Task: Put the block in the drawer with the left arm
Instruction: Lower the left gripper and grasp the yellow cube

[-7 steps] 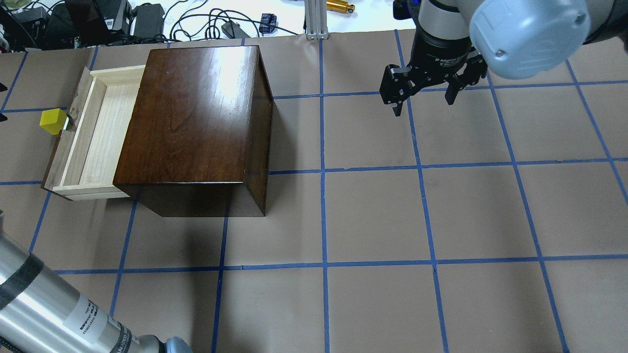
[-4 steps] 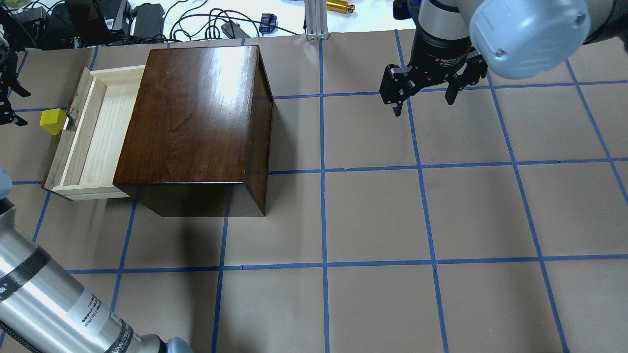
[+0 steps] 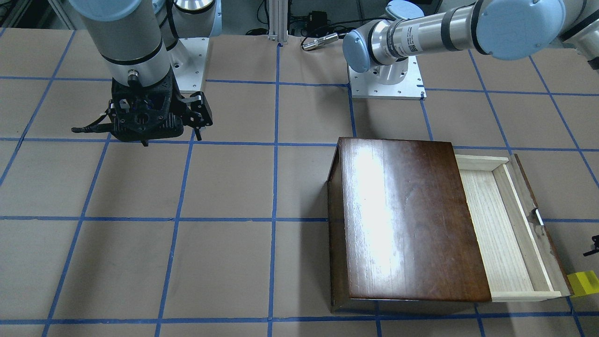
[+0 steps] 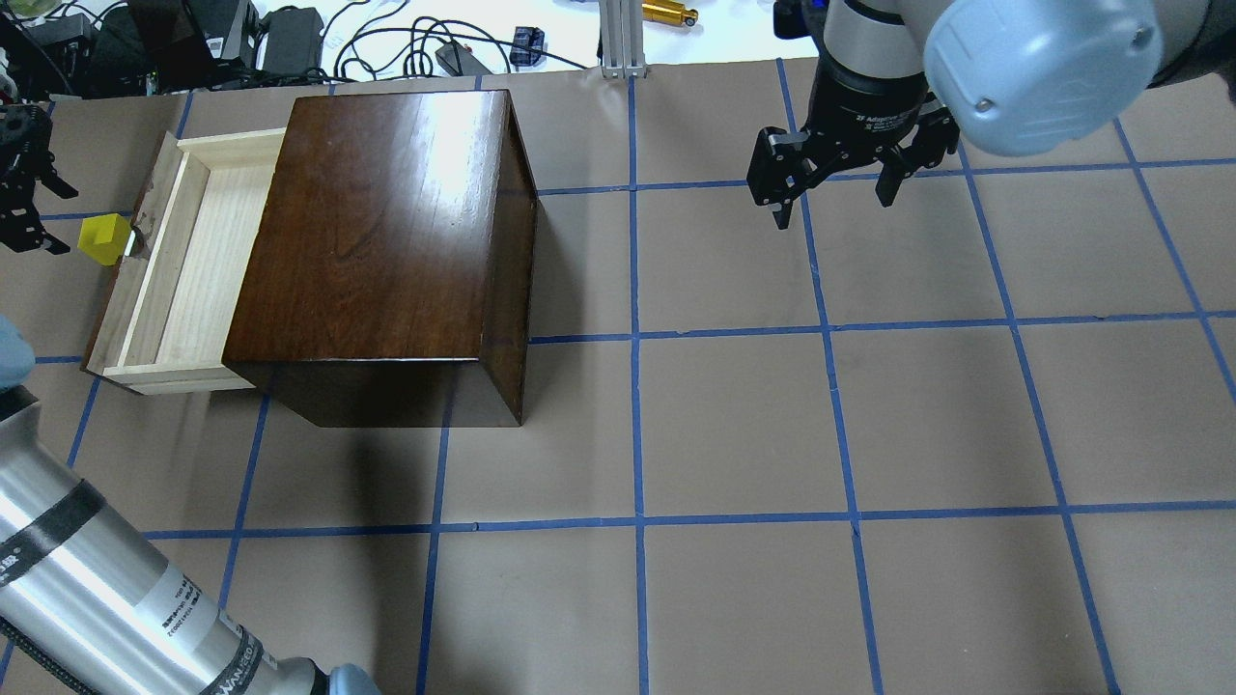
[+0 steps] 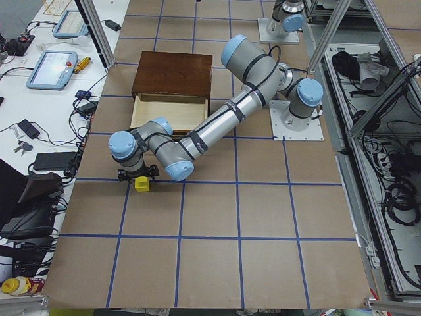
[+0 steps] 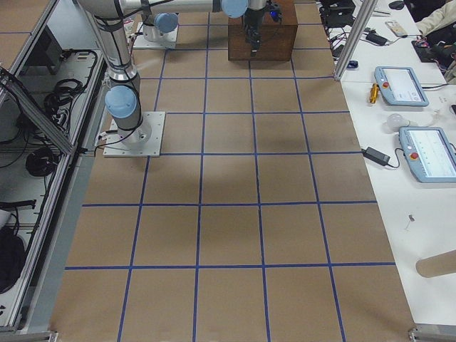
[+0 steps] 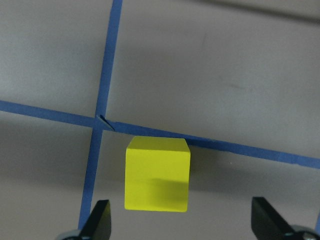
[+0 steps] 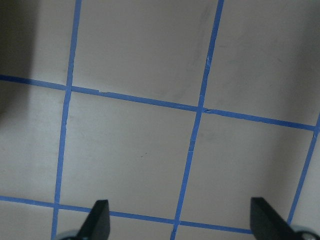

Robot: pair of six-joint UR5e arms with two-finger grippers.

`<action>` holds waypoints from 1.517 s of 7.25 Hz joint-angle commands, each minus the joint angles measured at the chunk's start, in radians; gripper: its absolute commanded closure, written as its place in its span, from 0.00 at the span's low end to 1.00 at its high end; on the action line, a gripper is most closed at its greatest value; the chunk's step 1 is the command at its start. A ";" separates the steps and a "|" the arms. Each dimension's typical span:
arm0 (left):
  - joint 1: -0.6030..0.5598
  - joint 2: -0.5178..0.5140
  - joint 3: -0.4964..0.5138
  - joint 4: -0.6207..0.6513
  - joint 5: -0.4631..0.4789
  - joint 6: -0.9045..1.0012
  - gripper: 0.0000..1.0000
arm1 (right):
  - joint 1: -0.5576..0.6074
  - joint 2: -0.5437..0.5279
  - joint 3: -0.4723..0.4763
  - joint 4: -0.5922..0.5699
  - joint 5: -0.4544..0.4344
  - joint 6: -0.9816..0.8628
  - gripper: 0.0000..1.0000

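The yellow block (image 4: 104,238) lies on the table a short way out from the drawer's dark front, on a blue tape line; it also shows in the front view (image 3: 584,283) and the left side view (image 5: 141,184). The drawer (image 4: 183,261) is pulled open from the dark brown box (image 4: 386,232), and its pale tray is bare. My left gripper (image 4: 43,208) is open at the view's left edge, close to the block. In the left wrist view the block (image 7: 157,174) sits between the spread fingertips, untouched. My right gripper (image 4: 834,205) is open and empty, far right of the box.
Cables, power bricks and a brass cylinder (image 4: 669,12) lie along the far table edge. An aluminium post (image 4: 623,39) stands behind the box. The left arm's silver tube (image 4: 97,598) crosses the near left corner. Blue tape lines grid the brown table.
My left gripper has come into the overhead view from the left edge and moved toward the yellow block. The block, the drawer and the right arm have not moved.
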 commanded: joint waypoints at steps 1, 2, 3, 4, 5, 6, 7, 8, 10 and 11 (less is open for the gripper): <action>0.000 -0.019 0.000 0.025 -0.002 0.001 0.00 | 0.000 0.000 0.000 0.000 0.000 0.000 0.00; -0.002 -0.036 -0.001 0.025 -0.002 0.001 0.00 | 0.000 0.000 0.000 0.000 0.000 0.001 0.00; -0.016 -0.047 -0.001 0.036 -0.001 0.001 0.00 | 0.000 0.000 0.000 0.000 0.000 0.001 0.00; -0.020 -0.055 -0.001 0.050 -0.001 0.001 0.00 | 0.000 0.000 0.000 0.000 0.000 0.001 0.00; -0.022 -0.073 -0.001 0.069 -0.001 0.001 0.00 | 0.000 0.000 0.000 0.000 0.000 0.001 0.00; -0.022 -0.078 -0.001 0.071 0.001 0.001 0.00 | 0.000 0.000 0.000 0.000 0.000 0.001 0.00; -0.022 -0.079 -0.003 0.071 0.003 0.001 0.00 | 0.000 0.000 0.000 0.000 0.000 0.000 0.00; -0.022 -0.079 -0.007 0.071 0.007 -0.001 0.00 | 0.000 0.000 0.000 0.000 0.000 0.001 0.00; -0.022 -0.081 -0.019 0.071 0.009 -0.001 0.00 | 0.000 0.000 0.000 0.000 0.000 0.001 0.00; -0.022 -0.081 -0.019 0.071 0.010 -0.001 0.00 | 0.000 0.000 0.000 0.000 0.000 0.001 0.00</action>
